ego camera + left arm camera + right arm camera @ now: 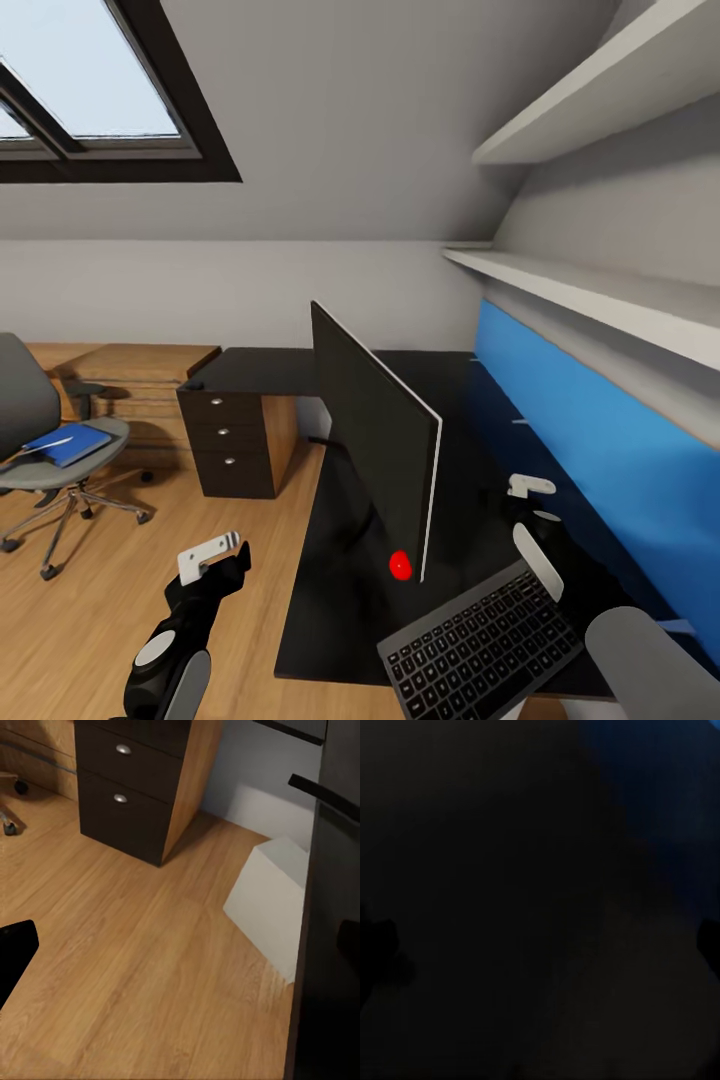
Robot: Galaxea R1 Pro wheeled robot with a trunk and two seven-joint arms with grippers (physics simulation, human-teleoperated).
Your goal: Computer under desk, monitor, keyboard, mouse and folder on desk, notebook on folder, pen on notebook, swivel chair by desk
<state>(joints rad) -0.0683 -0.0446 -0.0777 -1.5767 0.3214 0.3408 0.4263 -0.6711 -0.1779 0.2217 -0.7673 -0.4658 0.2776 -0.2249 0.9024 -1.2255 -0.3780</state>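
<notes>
Head view | monitor [375,430] edge-on between drawers [228,440] and keyboard [480,650]

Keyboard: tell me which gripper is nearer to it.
Right. The right gripper hovers over the desk just beyond the keyboard; the left gripper hangs over the floor, off the desk's edge.

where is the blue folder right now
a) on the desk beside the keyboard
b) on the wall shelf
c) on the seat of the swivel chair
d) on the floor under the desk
c: in the head view the blue folder lies on the seat of the grey swivel chair, well away from the black desk where the keyboard sits.
</notes>
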